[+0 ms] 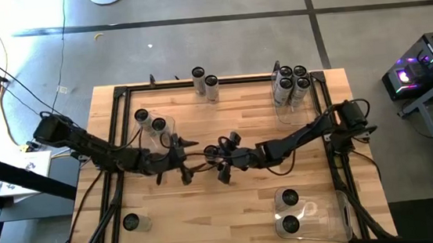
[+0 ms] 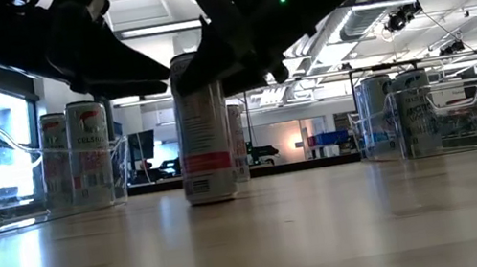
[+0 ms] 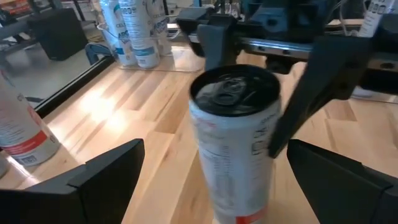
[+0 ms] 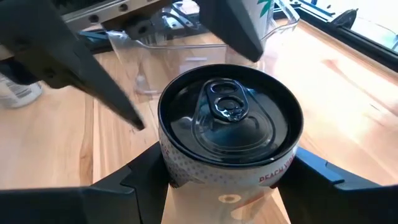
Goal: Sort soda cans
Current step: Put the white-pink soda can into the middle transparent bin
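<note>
One soda can (image 2: 202, 130), silvery with a dark top (image 4: 230, 118), stands upright on its base at the middle of the table. My right gripper (image 4: 227, 163), reaching in from the table's right (image 1: 221, 159), is shut on it. My left gripper (image 3: 214, 155) comes from the table's left (image 1: 183, 157) and is open. Its two fingers stand wide on either side of the can without touching it. My right gripper pinches the can's side wall just under the top rim (image 4: 180, 171) between its two fingers, one on each side. The fingers (image 3: 214, 43) come from the table's right, slanting a little downward. The can stays upright with its base (image 2: 213, 196) on the table.
A clear bin (image 1: 152, 127) at the far left holds two cans, another (image 1: 290, 87) at the far right holds several, and a third (image 1: 319, 215) at the near right holds two. Two loose cans (image 1: 205, 83) stand at the far edge, one (image 1: 132, 222) at the near left.
</note>
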{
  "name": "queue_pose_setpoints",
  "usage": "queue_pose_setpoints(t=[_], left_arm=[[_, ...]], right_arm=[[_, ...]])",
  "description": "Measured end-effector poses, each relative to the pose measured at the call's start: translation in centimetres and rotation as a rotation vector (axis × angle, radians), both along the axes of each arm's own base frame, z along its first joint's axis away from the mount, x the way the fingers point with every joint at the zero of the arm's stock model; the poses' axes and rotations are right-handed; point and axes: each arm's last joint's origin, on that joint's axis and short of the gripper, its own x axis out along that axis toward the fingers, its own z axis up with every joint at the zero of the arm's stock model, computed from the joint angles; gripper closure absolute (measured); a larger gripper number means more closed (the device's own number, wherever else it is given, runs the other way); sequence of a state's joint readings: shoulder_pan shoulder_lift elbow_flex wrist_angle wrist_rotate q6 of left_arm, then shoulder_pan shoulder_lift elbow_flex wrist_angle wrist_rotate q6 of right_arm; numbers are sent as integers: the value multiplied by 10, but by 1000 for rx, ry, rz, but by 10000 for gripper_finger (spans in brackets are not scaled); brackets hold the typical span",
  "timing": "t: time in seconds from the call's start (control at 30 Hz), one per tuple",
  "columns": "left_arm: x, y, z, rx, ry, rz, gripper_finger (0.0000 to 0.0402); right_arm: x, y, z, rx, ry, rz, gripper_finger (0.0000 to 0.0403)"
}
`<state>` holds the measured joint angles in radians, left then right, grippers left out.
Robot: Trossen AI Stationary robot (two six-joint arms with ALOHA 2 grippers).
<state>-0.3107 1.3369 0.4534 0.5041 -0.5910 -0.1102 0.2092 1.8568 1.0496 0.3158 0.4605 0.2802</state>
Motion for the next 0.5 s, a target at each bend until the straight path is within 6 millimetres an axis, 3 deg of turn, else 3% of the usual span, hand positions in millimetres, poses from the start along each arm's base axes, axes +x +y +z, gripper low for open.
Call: queue_pose_setpoints(t=[0.17, 0.37, 0.5], left_arm=[[-1, -3, 0, -18, -5, -5, 12], [-1, -4, 0, -32, -11, -2, 12], [-1, -4, 0, -39, -13, 0, 12]], right_arm=[[0, 0, 0, -9, 5, 6, 172], [0, 1, -2, -11, 24, 44, 86], [-3, 1, 4, -28, 30, 73, 65]])
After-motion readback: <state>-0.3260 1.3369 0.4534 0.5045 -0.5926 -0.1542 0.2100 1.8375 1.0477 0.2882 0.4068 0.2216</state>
